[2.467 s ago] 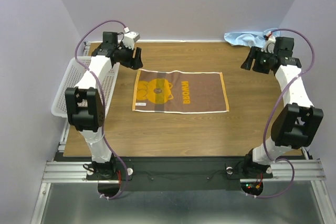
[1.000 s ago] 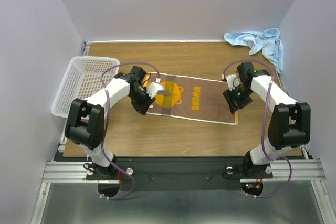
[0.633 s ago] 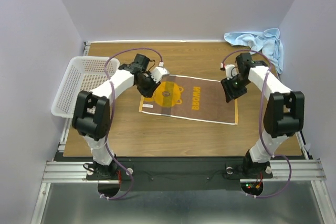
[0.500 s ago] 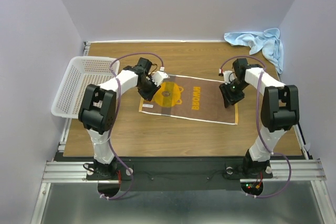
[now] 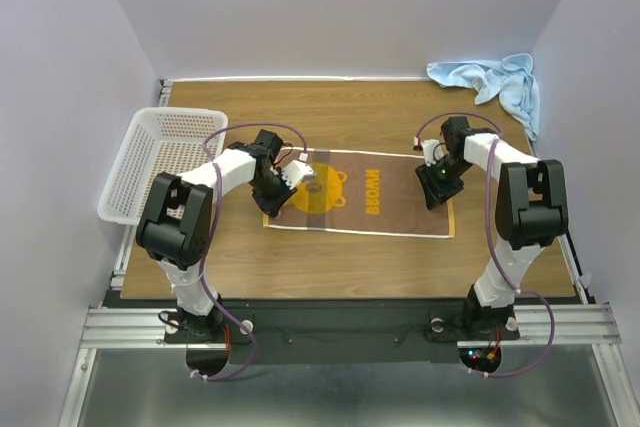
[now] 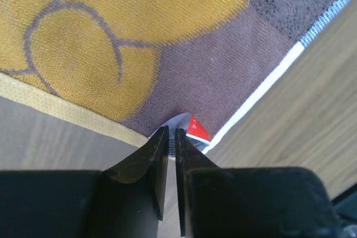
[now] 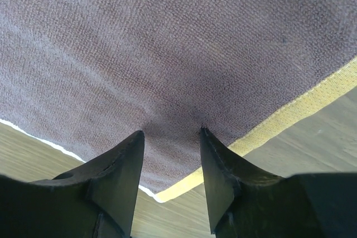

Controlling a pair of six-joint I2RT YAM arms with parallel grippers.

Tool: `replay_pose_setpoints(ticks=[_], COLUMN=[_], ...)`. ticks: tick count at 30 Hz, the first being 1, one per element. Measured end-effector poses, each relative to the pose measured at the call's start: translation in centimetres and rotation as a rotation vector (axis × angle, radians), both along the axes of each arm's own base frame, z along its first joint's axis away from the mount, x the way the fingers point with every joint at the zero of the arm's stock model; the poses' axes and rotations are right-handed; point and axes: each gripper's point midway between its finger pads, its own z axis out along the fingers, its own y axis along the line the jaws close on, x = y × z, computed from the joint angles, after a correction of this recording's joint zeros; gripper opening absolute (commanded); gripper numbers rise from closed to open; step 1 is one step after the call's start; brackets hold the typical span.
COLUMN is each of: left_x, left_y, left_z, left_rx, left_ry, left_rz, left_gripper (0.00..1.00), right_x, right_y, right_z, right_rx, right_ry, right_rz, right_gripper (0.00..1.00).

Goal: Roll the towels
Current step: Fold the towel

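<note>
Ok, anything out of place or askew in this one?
The blue towel is crumpled in the far right corner, spilling past the edge of the table. The patterned towel lies flat but slightly askew to the table edges. The basket overhangs the left edge. Nothing looks damaged.

Wooden table (image 5: 350, 257), brown towel (image 5: 370, 192) flat centre, blue towel (image 5: 500, 82) far-right, basket (image 5: 150, 162) left edge

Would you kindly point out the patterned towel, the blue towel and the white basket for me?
patterned towel (image 5: 400, 197), top view, its brown middle.
blue towel (image 5: 498, 75), top view, its crumpled middle.
white basket (image 5: 160, 152), top view, its bare mesh floor.
</note>
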Motion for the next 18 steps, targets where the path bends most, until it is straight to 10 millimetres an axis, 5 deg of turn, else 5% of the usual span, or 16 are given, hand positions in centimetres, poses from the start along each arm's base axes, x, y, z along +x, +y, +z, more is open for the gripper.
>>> replay_pose_setpoints(ticks=[2,3,5,7,9,11,15,18], left_x=[-0.6,-0.8,-0.9,-0.5,2.2,5.9,11.1,13.0], left_y=[0.0,0.0,0.0,-0.3,-0.9,-1.0,-0.3,-0.5], left_z=[0.0,0.1,0.5,2.0,5.1,9.3,18.1,22.7], left_rx=[-0.003,-0.007,-0.020,-0.057,-0.126,-0.193,-0.308,-0.394], left_ry=[0.020,0.028,0.032,0.029,-0.053,-0.205,-0.533,-0.689], left_rz=[-0.011,-0.015,-0.024,-0.019,0.011,0.048,0.142,0.186], left_gripper=[0.35,0.52,0.64,0.97,0.99,0.99,0.99,0.97], right_x=[-0.1,-0.1,-0.2,0.0,1.2,3.4,8.5,11.0], right_y=[0.0,0.0,0.1,0.4,0.8,0.9,0.3,-0.5], right_z=[0.1,0.1,0.6,1.6,4.3,7.5,15.0,18.6], right_rx=[0.001,0.003,0.013,0.036,0.075,0.110,0.156,0.175], right_ry=[-0.006,-0.007,-0.015,-0.038,-0.108,-0.209,-0.470,-0.579], right_rz=[0.012,0.015,0.020,0.021,0.014,0.001,-0.076,-0.139], right_gripper=[0.58,0.60,0.66,0.71,0.78,1.00,1.00,1.00])
